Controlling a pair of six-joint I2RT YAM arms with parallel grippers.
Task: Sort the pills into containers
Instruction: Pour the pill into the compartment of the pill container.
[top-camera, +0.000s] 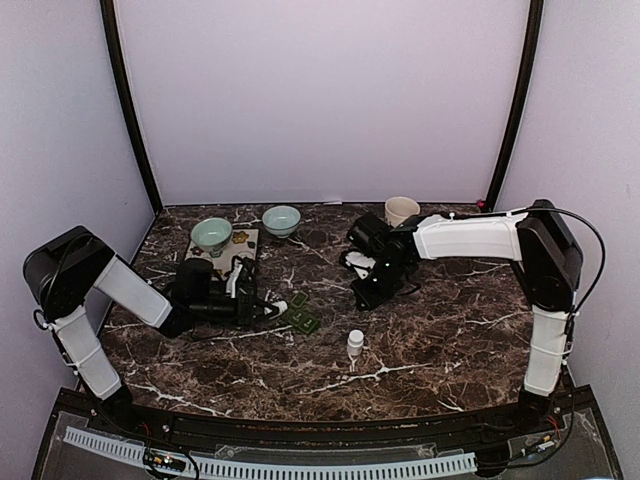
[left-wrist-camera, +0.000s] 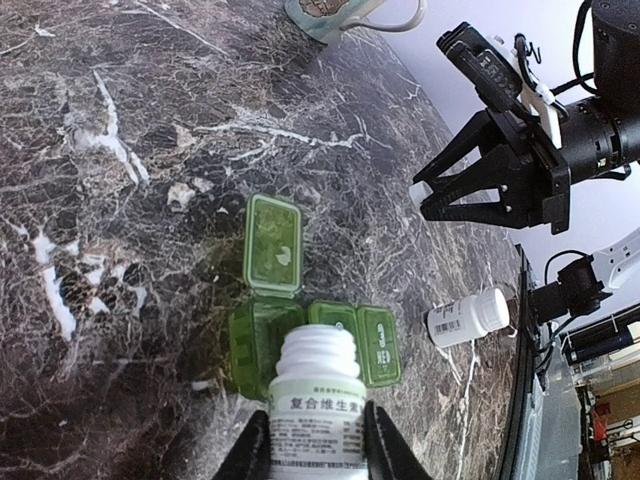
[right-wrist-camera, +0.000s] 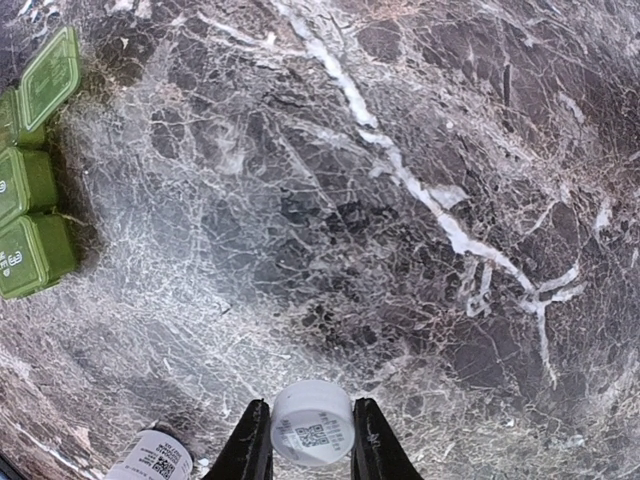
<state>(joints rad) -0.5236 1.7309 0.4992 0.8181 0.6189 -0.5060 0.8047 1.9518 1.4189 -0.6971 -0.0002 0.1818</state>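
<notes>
Soft, even light from above fills the overhead view: the pale walls (top-camera: 320, 100) glow bright, the dark bench (top-camera: 440, 340) stays dim, and shadows under the arms are faint. In the left wrist view the background at 2 o'clock is washed out white, the bench edge bows with lens distortion, and the bottle (left-wrist-camera: 318, 405) at 6 o'clock is sharp enough to show its label print. The right wrist view has a milky sheen across the stone, and the white cap (right-wrist-camera: 312, 422) at 6 o'clock is crisp.
</notes>
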